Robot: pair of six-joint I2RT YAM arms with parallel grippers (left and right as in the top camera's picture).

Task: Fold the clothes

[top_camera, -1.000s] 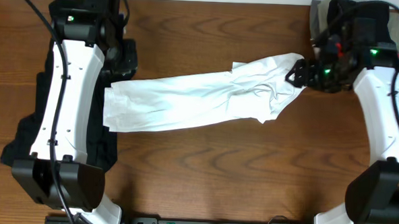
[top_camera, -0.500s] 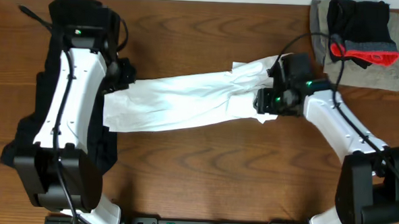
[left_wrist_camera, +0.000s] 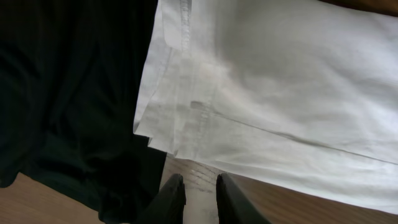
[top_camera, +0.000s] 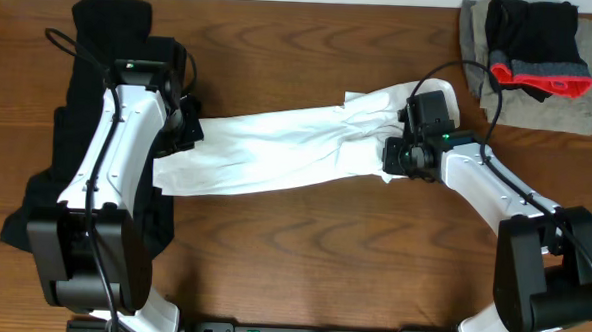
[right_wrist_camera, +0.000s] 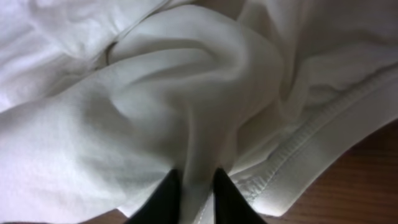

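A white garment (top_camera: pixel 277 150) lies stretched in a long band across the middle of the wooden surface (top_camera: pixel 302 246), running from lower left up to upper right, with one arm at each end.

At the right end, the right hand (right_wrist_camera: pixel 194 194) is closed on the cloth. The wrist view shows a thick fold of white fabric pinched between its two fingers (right_wrist_camera: pixel 163 198). A stitched hem curls just to the right of the fold, and bare wood shows in the corner beyond. The cloth around this grip is bunched and creased.

At the left end, the left hand (left_wrist_camera: pixel 199 199) sits over the squared corner of the garment, where layered hems meet. Its fingers (left_wrist_camera: pixel 173 198) stand a narrow gap apart with a pale patch between them. They hold no cloth.

A black garment (top_camera: pixel 91 37) lies spread along the left side under the left arm, and the white corner overlaps its edge.

In the far right corner a grey cloth (top_camera: pixel 534 111) lies flat. A black piece with a red band (top_camera: pixel 536 46) is folded on top of it, well apart from the white garment.
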